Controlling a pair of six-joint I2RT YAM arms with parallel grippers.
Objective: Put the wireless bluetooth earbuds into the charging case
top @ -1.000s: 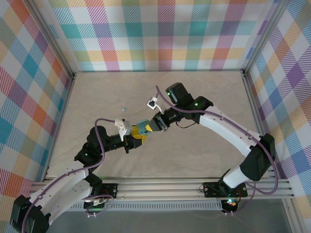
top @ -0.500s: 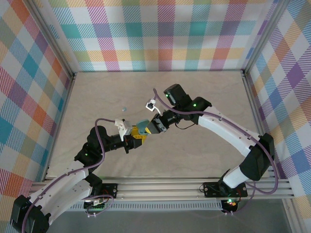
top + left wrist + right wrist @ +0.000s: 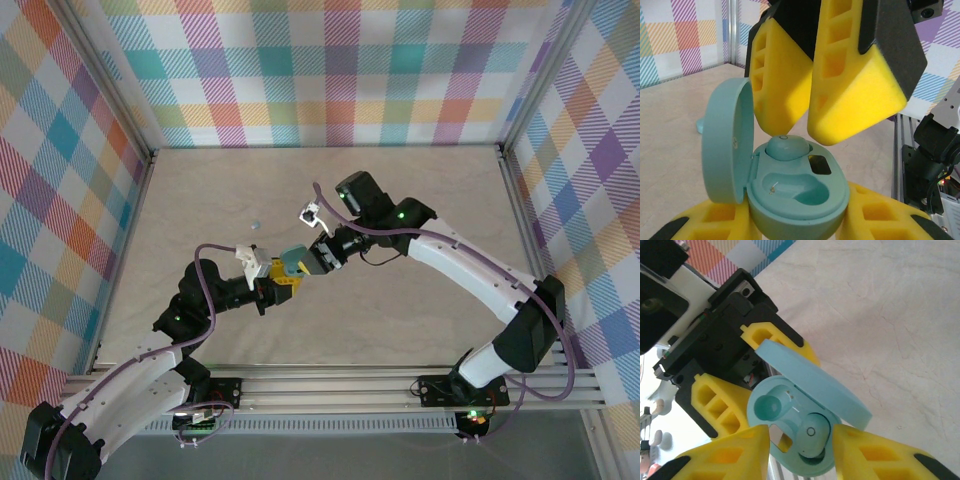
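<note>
Right gripper (image 3: 807,131): yellow foam pads parted to a middling gap, holding nothing, tips poised just above the case from 12 o'clock in the left wrist view.

Left gripper (image 3: 792,223): clamped on the charging case (image 3: 805,200), holding it off the table (image 3: 400,200) with the mouth up.

Charging case: pale teal oval, lid (image 3: 725,140) swung open and upright at 9 o'clock.

Seated earbud (image 3: 786,147): one rounded bud sits in the 12 o'clock socket, apart from both pads above it.

Empty socket (image 3: 800,187): at 6 o'clock, unfilled.

Loose earbud (image 3: 256,225): tiny pale speck on the table, toward 11 o'clock from the case in the top view, well apart from both arms.

Handling judgement: buds look very light, hard and smooth, likely to squirt from foam pads if pinched off-centre. Take across the widest part of the body with a light squeeze. The case is rigid but its hinged lid seems the weak part, so hold the base only.
</note>
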